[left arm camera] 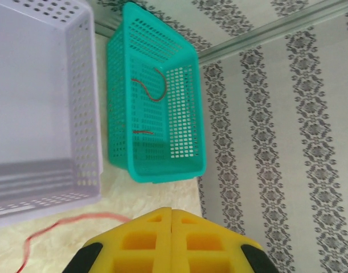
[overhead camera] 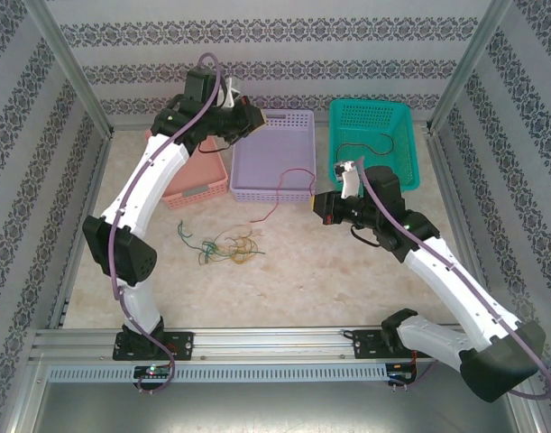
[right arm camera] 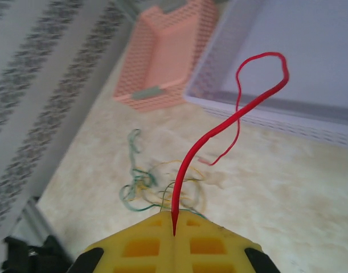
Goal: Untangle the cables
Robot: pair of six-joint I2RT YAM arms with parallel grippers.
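- Walls (overhead camera: 275, 36): pale wallpaper with grey ornamental bands, enclosing three sides.
- Frame posts (overhead camera: 76, 72): bare aluminium, slanting towards the back corners.
- Table (overhead camera: 329, 280): beige marbled surface, evenly lit.
- Front rail (overhead camera: 275, 341): slotted aluminium.

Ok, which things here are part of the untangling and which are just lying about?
Job:
red cable, pinched in the right gripper
green-yellow tangle on the table
brown cable in the teal basket

Lying about:
pink basket
lilac basket
Both are probably just bins.
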